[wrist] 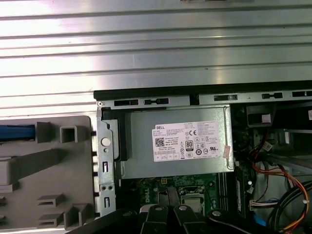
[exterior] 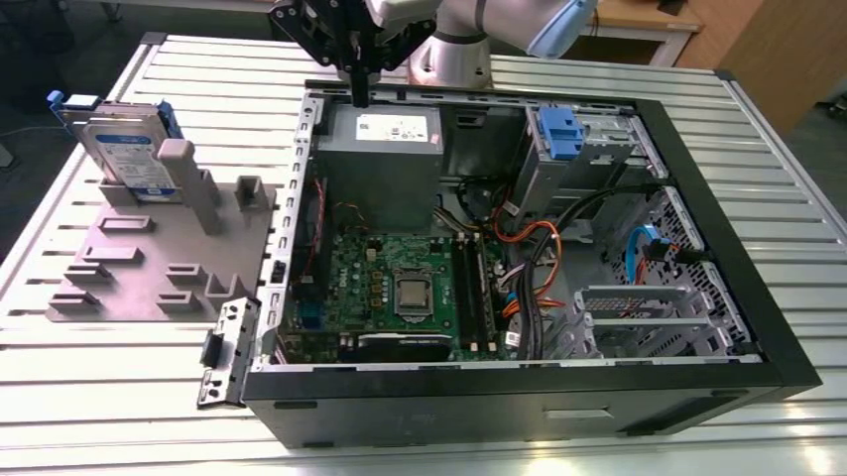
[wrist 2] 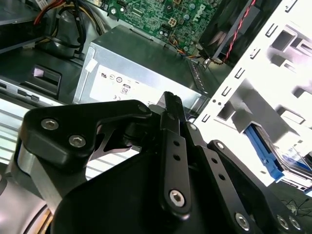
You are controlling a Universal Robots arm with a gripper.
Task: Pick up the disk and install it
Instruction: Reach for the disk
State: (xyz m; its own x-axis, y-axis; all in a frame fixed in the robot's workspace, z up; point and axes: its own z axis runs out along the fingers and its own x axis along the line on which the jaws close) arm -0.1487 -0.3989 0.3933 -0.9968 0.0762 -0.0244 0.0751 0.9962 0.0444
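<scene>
The disk (exterior: 126,149) upright on the fixture (exterior: 146,268), at the exterior view's left of the case (exterior: 530,385); hand (exterior: 359,97) above power supply (exterior: 377,169).

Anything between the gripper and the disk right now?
Nothing visible does. The gripper hangs over the power supply, seemingly higher than the case wall. The disk stands upright in the grey fixture outside that wall, to the exterior view's left, with its top edge uncovered.

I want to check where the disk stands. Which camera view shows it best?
The exterior view: the disk stands upright in the grey holder, label visible. The second wrist view catches a blue part of the disk; the first wrist view, a blue strip of the disk.
</scene>
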